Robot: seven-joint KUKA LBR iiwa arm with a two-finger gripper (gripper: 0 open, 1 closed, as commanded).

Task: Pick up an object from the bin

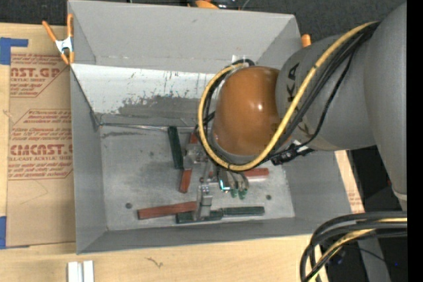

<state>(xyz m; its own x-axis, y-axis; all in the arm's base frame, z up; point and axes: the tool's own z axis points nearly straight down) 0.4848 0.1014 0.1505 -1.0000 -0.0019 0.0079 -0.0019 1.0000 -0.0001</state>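
The gripper (pixel 204 200) hangs low under the arm's orange cover (pixel 244 112), its tip down on the bin floor. I cannot tell whether it is spread or pressed together, nor whether anything is pinched in it. Right at its tip lies the end of a long red-brown stick (pixel 165 212), which runs off to the view's left. A dark green stick (pixel 242 211) runs off to the right from the same spot. Just up-left of the gripper is a short red-brown stick (pixel 186 179), tilted. Beyond that lies another dark green stick (pixel 174 147), nearly upright in the view. On the gripper's right, under the cover's edge, a red piece (pixel 259 174) shows. Around all this rise the grey bin (pixel 132 36) walls.
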